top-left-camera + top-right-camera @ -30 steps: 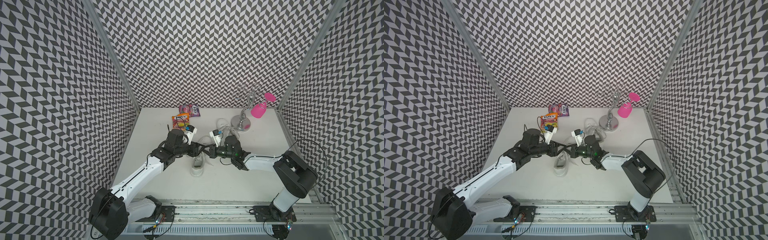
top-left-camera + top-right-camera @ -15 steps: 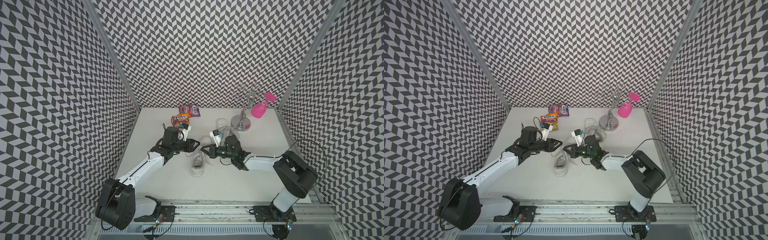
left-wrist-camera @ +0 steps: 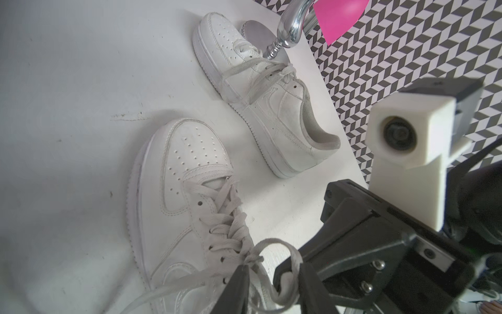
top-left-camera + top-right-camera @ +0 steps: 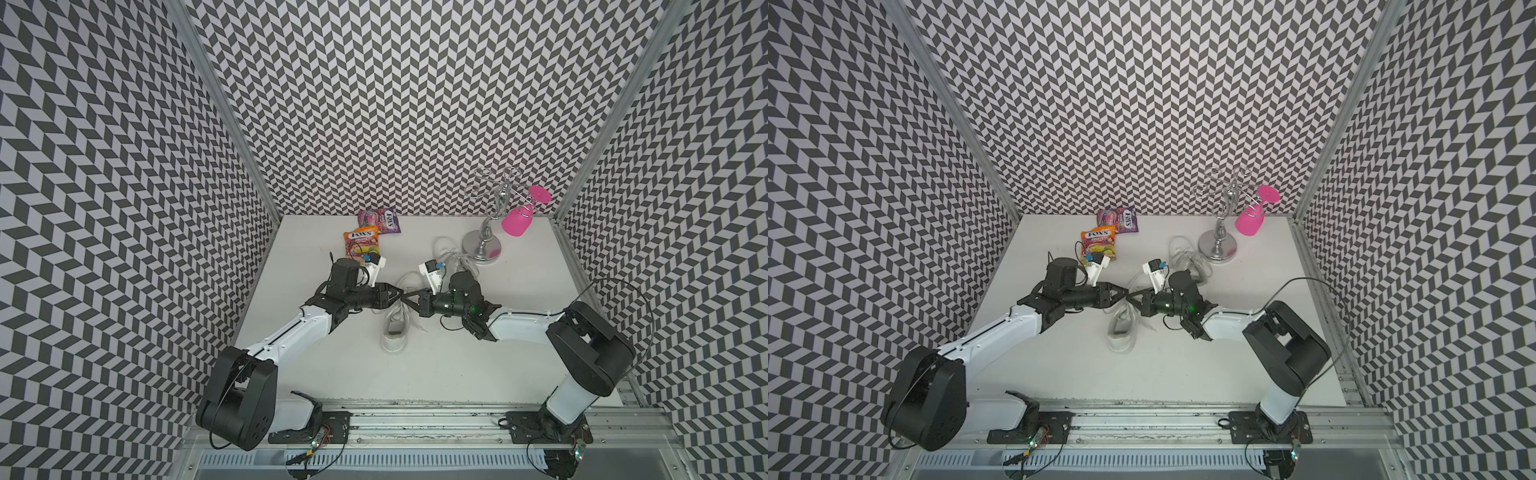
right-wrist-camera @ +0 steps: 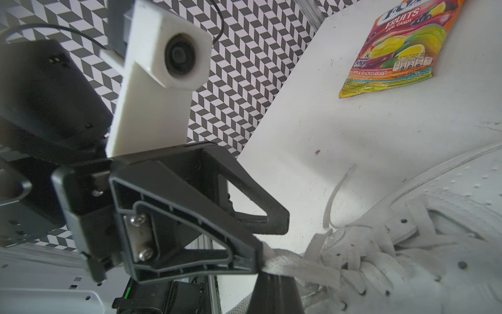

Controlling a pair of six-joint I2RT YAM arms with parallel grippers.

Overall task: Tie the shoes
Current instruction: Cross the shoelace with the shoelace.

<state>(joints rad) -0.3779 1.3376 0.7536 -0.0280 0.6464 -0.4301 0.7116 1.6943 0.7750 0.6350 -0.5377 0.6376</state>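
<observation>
Your right hand [image 3: 288,274] pinches a lace loop over the near shoe [image 4: 395,328], your left hand [image 5: 260,239] stands narrowed around it, no bow finished; the shoe beside the silver stand [image 4: 482,245] looks untied.

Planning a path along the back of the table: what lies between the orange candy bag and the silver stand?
In both top views, only the far shoe, beside the silver stand; the table nearer the orange candy bag is bare.

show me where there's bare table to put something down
Bare table lies between the near shoe and the front rail, and along the left wall beside the candy bags. It is crowded mid-table, where both arms meet over the near shoe's laces, and at the back right around the far shoe and metal stand.
</observation>
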